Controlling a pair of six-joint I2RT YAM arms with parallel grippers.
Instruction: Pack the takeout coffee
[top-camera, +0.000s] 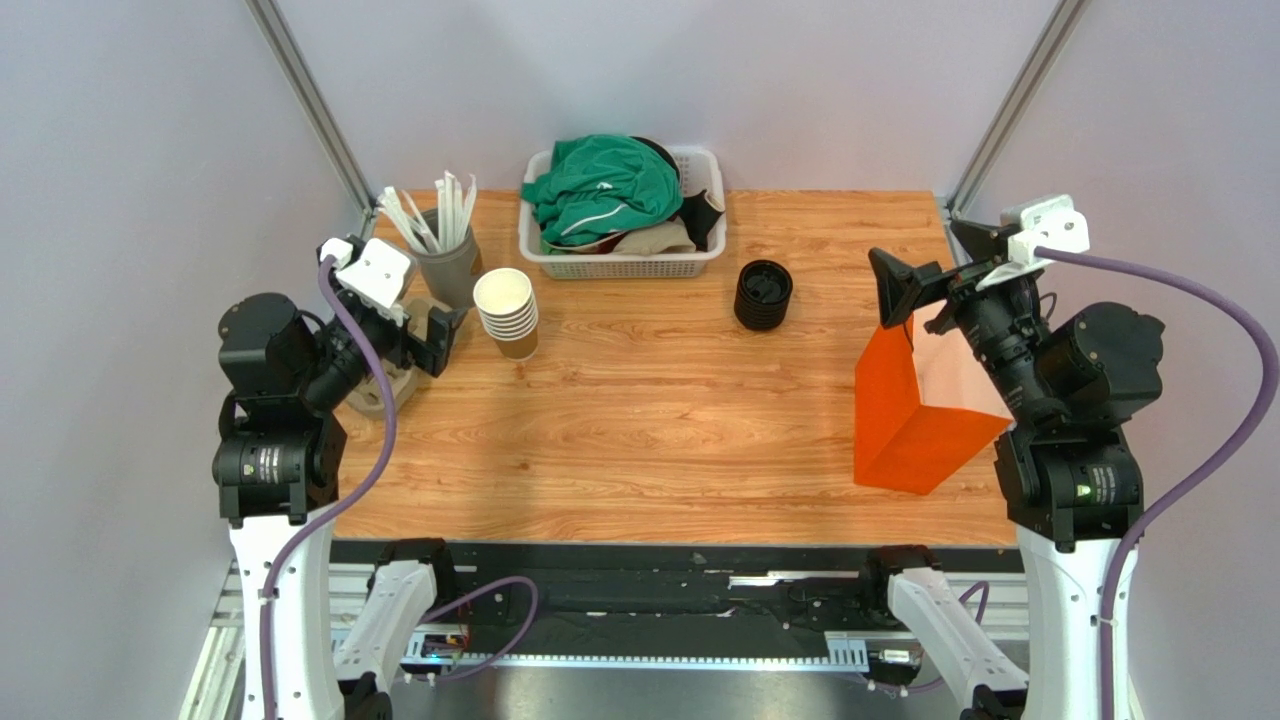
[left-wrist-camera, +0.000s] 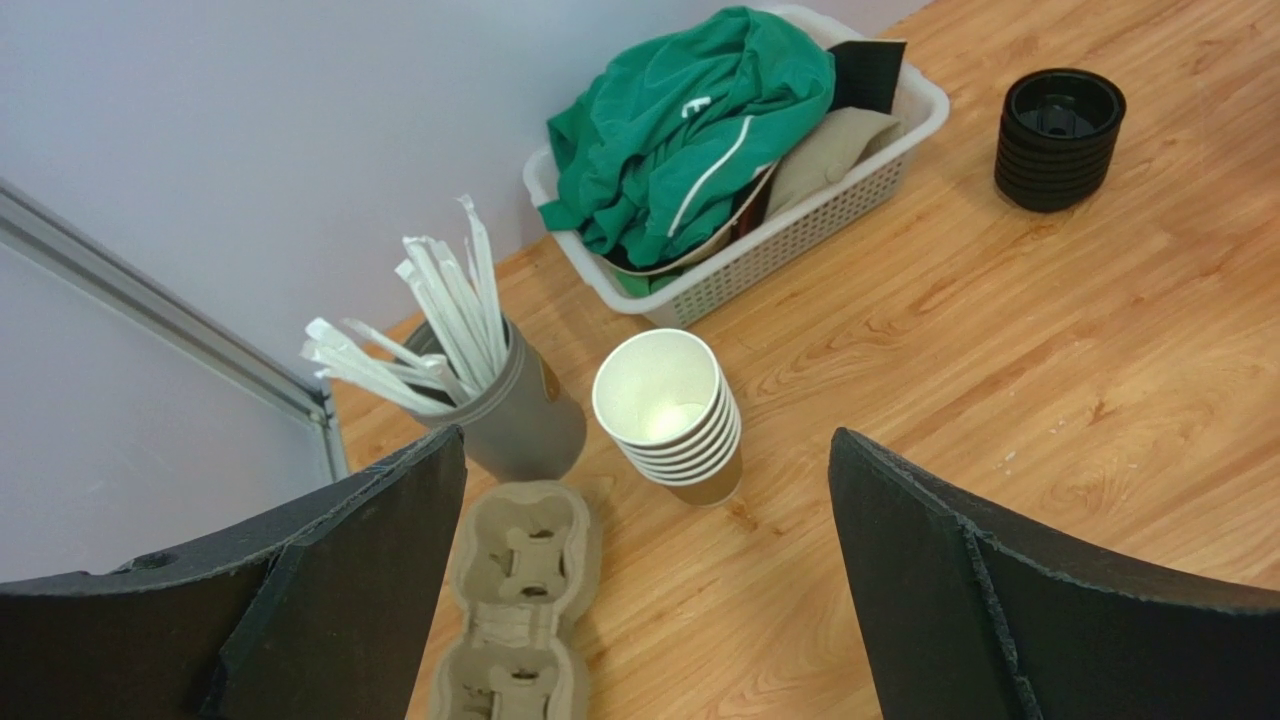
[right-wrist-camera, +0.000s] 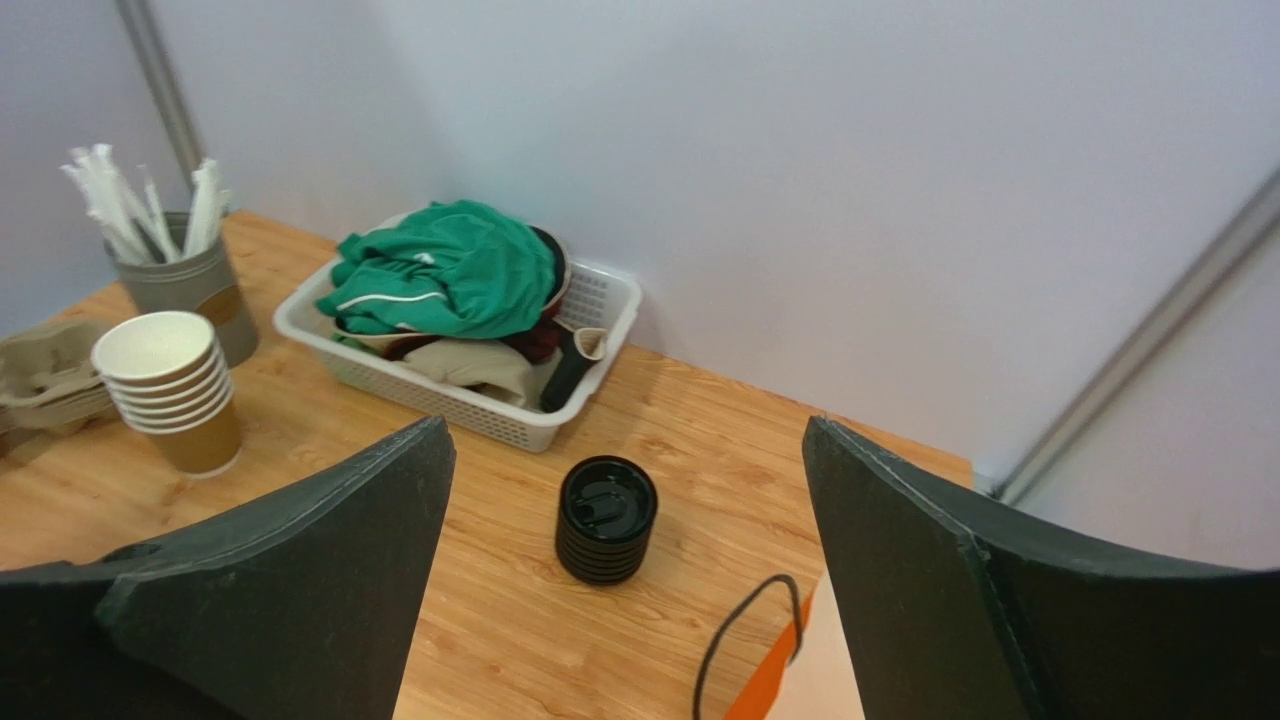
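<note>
I saw a wood-grain table boxed in by pale-grey walls, with metal posts at both back corners. Lighting was soft and even. Grey strip below the front edge was probably floor.

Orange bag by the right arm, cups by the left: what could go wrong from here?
1. The orange paper bag stands open close under the right arm; a swing of the open right gripper could tip it.
2. The stack of paper cups sits close to the straw holder and pulp cup carrier; the open left gripper might bump them.
3. The stack of black lids is nested; several may lift together.
</note>
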